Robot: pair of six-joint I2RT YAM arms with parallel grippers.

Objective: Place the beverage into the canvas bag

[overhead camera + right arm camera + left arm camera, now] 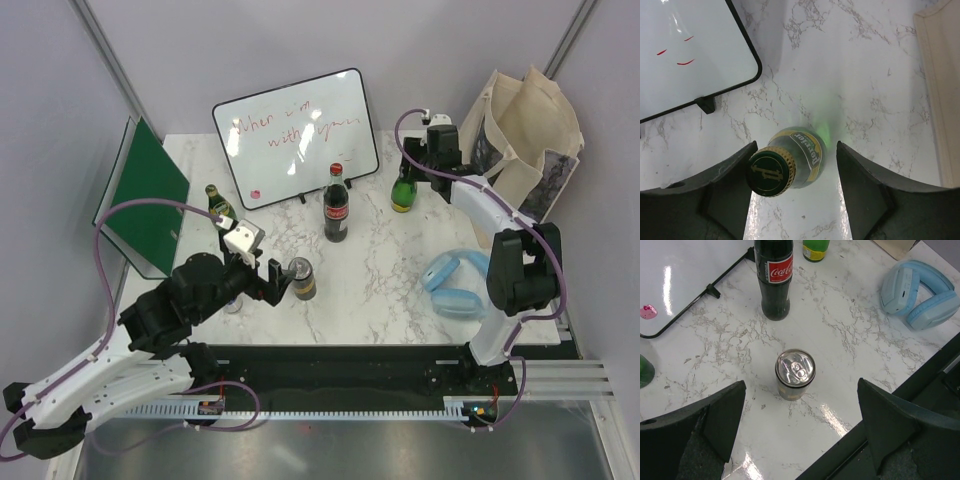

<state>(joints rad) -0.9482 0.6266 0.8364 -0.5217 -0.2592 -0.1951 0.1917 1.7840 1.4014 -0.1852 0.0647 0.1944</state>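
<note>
White marbled desk (380,270) is seen enclosed by pale walls, with a whiteboard (295,135) bearing red writing propped at the back and a green board (145,195) leaned at the far left. The canvas bag (525,130) is stood upright at the far right corner, its mouth open and a dark printed panel shown on its side. Just left of it, a green bottle with a yellow label (403,190) is stood upright on the desk, outside the bag. The right jaws are held spread, with 1 finger on each side of this bottle's neck. In the right wrist view the dark green cap is seen close against 1 finger (725,185), though contact cannot be confirmed. A cola bottle (337,205) is placed near the middle, in front of the whiteboard, and a 2nd green bottle (217,203) is stood by the whiteboard's left corner. Blue headphones (455,285) are laid at the near right, beside the right arm (505,270). The left jaws are held wide apart above and short of a can (795,374) that is stood upright with its pull tab unopened. The can is seen beyond and below the 2 fingers, touched by neither.
</note>
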